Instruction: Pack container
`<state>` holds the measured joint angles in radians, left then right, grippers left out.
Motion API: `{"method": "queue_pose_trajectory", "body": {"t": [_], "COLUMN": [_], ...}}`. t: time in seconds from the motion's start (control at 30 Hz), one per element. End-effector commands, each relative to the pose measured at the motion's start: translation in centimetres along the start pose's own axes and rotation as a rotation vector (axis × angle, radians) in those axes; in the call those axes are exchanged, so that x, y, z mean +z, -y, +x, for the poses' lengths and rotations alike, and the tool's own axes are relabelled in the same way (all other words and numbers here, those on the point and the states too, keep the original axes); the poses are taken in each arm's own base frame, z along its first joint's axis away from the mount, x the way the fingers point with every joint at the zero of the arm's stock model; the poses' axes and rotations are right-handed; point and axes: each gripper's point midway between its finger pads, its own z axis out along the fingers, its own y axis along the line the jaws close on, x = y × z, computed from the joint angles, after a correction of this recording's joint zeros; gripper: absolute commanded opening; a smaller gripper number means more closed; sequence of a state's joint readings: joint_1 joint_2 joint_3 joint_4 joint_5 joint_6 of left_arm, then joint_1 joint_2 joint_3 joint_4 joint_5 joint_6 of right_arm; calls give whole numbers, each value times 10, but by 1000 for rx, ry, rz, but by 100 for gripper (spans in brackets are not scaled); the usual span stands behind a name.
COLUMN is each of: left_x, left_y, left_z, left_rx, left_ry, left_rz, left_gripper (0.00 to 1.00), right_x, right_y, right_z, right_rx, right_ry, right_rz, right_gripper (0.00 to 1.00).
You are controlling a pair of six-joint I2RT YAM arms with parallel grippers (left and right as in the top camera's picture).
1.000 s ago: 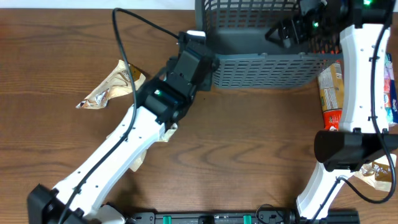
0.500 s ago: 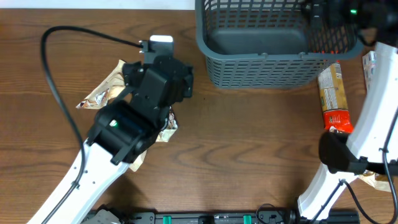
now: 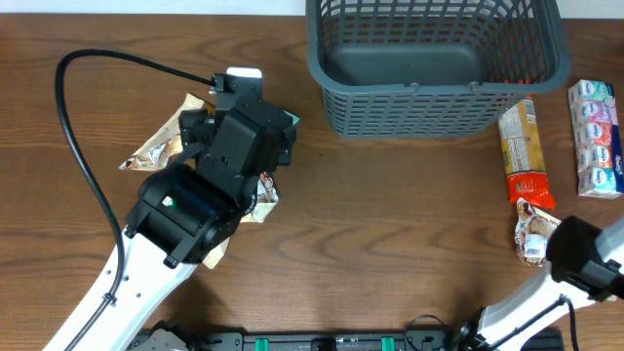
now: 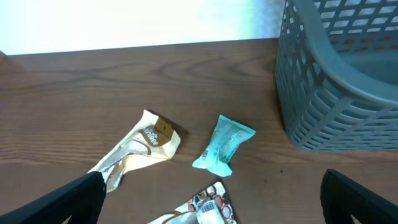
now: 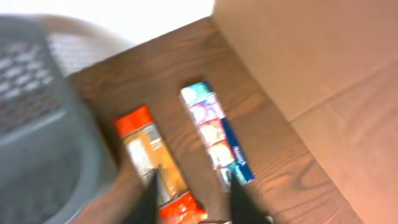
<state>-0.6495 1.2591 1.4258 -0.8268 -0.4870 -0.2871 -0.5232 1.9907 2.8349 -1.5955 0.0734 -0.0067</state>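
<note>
The container (image 3: 434,63) is a dark grey-blue slotted basket at the table's far edge; nothing shows on the part of its floor I can see. The left wrist view has it at the right (image 4: 336,81). My left gripper (image 4: 211,180) hangs wide open above loose snack packets: a gold one (image 4: 143,146), a teal one (image 4: 224,144) and a printed one (image 4: 208,208). In the blurred right wrist view my right gripper (image 5: 194,180) holds nothing, its fingers a narrow gap apart above an orange packet (image 5: 149,155) and a multi-coloured pack (image 5: 214,134).
Right of the basket lie the orange packet (image 3: 522,151), the multi-coloured pack (image 3: 597,136) and a small packet (image 3: 534,229). The gold packet (image 3: 161,141) lies at the left. My left arm (image 3: 195,205) covers the middle left. The right arm's elbow (image 3: 585,253) is at the lower right.
My left arm swung from the basket's corner to the packets on the left and its jaws opened wide. My right arm pulled out of the basket towards the right edge, jaws narrowing.
</note>
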Motion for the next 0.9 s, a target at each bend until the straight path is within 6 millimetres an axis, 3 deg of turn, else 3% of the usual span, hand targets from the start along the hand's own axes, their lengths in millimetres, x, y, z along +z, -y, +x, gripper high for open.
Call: {"method": "queue_pose_trajectory", "body": {"t": [0.0,0.17,0.37,0.7,0.87], "left_x": [-2,-2,-2,-3,-3], "left_y": [-7,-7,-7,-14,-14], "left_z": [-2,-2,0,16,16], "left_rx": [1,1,6,46,46], "left_ry": [11,11,4,-58,-58], "left_rz": [-25,-25,-27,-50,-49], "left_gripper": [99,99,99,99,99], "right_x": [-12,4,53,165,200], "right_y": [8,-9,-47,-62,-78], "right_z": [-13,-28,-34,23,52], "right_rx": [72,17,-109,-160,-187], "right_ry": [67,111,106,-139,-240], "right_rz": [-87,-222,-335,-369,-416], "right_gripper": [1,2,1,2,2]}}
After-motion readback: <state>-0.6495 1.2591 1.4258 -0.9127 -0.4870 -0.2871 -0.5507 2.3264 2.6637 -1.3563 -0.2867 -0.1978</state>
